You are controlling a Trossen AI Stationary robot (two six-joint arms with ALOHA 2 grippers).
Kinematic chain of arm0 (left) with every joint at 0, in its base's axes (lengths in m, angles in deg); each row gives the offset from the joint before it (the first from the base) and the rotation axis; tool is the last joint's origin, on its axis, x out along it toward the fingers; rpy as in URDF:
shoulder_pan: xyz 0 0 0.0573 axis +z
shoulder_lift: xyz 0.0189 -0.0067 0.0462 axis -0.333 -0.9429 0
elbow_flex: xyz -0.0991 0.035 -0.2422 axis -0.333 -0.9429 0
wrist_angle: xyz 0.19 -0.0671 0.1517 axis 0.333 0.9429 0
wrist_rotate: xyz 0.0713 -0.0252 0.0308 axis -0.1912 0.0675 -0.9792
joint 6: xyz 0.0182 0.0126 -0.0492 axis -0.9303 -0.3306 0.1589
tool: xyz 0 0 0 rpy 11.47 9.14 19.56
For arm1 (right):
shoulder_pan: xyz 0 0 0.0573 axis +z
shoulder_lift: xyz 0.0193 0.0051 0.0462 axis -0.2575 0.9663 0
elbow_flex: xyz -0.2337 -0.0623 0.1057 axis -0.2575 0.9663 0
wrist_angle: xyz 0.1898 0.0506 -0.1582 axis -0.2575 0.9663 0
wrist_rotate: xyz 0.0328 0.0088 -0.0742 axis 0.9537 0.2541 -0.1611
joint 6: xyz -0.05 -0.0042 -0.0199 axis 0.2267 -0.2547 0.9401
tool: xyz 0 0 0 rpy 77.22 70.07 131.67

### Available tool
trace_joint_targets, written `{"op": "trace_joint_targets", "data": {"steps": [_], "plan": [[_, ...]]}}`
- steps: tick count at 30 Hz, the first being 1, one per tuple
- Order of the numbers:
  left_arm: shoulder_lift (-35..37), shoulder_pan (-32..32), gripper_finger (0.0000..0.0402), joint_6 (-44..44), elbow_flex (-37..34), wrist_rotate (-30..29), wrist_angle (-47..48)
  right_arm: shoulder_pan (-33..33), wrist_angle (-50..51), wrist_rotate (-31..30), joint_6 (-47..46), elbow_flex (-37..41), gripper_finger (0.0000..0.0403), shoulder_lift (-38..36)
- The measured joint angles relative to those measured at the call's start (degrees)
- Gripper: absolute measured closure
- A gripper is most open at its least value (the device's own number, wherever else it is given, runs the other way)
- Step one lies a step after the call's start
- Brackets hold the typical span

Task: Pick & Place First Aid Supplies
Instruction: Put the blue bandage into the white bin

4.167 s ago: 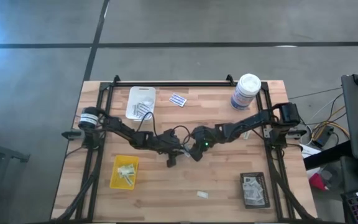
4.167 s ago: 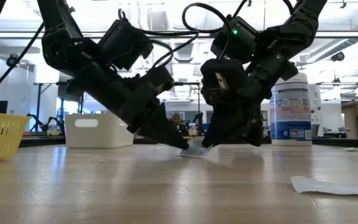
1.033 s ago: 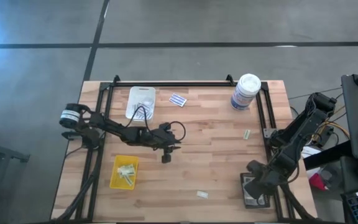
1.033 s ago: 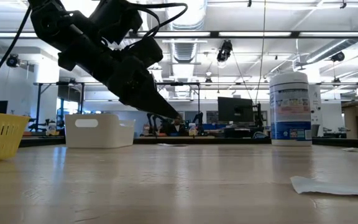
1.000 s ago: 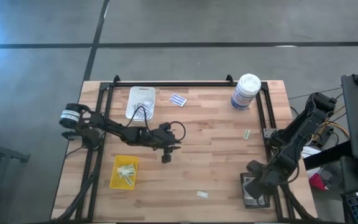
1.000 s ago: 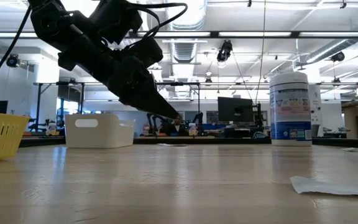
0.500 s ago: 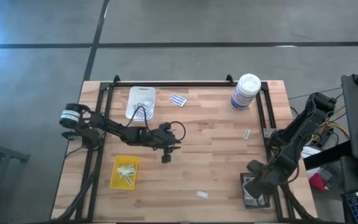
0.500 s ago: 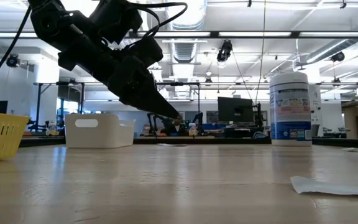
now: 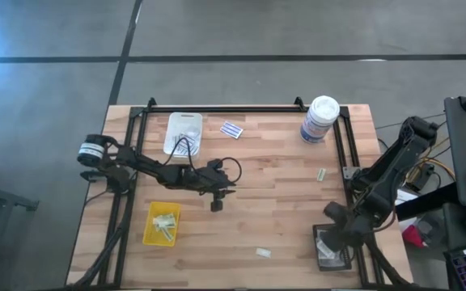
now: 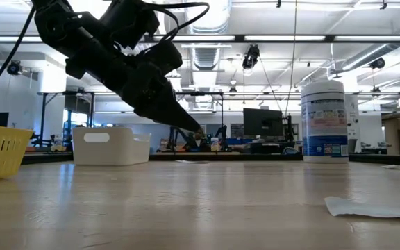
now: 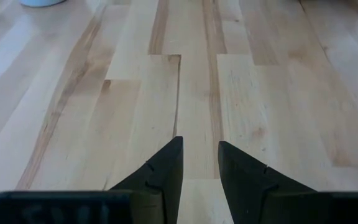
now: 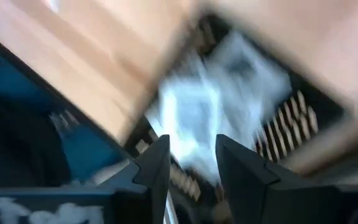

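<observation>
Overhead look at a wooden table [image 9: 273, 202] w/ two dark robot arms. The left gripper [image 9: 217, 204] hangs near the table's centre, fingers [image 11: 166, 171] parted by a narrow gap, nothing between them; only bare wood shows below in its wrist view. In the low view this gripper [image 10: 189, 132] points down at a slant, tip above the tabletop, not touching.

The right gripper [image 9: 328, 238] is at the table's near right corner, over the black tray [image 9: 331, 259]. Its wrist view is blurred, but the two fingers [image 12: 157, 168] stand apart w/ nothing gripped, and white packets [image 12: 222, 93] lie in the black tray [image 12: 291, 118] below. So the hand is released, empty.

First aid supplies are spread around: pale strips in the yellow tray [image 9: 150, 234] at near left; some packets in the white tray [image 9: 171, 121] at far left; a blue-and-white striped strip [image 9: 232, 129] lying loose just beside the white tray; a small pale strip [image 9: 320, 174] on the wood toward the right; a white packet [image 9: 263, 253] loose near the front edge, approx. between the yellow and black trays. That packet [image 10: 370, 206] also shows flat on the wood in the low view.

A tall white canister [image 9: 320, 119] w/ blue label stands at the far right corner.
</observation>
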Motion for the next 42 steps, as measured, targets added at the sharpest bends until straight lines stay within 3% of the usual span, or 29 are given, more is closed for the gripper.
{"op": "trace_joint_targets", "data": {"steps": [8,17,21,29,35,42], "plan": [[-0.02,1.36,0.0287,1.5,0.04,1.88,0.66,-0.05,-3.73,-34.49,10.06,0.0,0.0276,-2.29],[-0.04,6.95,0.0287,-3.78,3.27,-5.3,0.74,-0.43,-9.53,-52.6,26.25,-0.07,0.0288,0.87],[-0.04,10.06,0.0287,-8.0,7.17,-6.37,2.3,-1.34,-9.56,-55.34,28.32,-0.07,0.0294,3.0],[-0.04,19.71,0.0287,-8.76,15.5,-6.38,17.82,-3.92,-9.56,-55.27,28.52,-0.04,0.0304,8.18],[-0.82,26.04,0.0287,-3.32,14.77,-6.4,17.42,-5.49,-9.59,-55.25,28.45,-0.04,0.0311,12.6],[-6.95,27.74,0.0287,-3.84,15.32,-7.74,13.46,-7.74,-9.73,-55.23,28.57,-0.04,0.0319,16.18]]}}
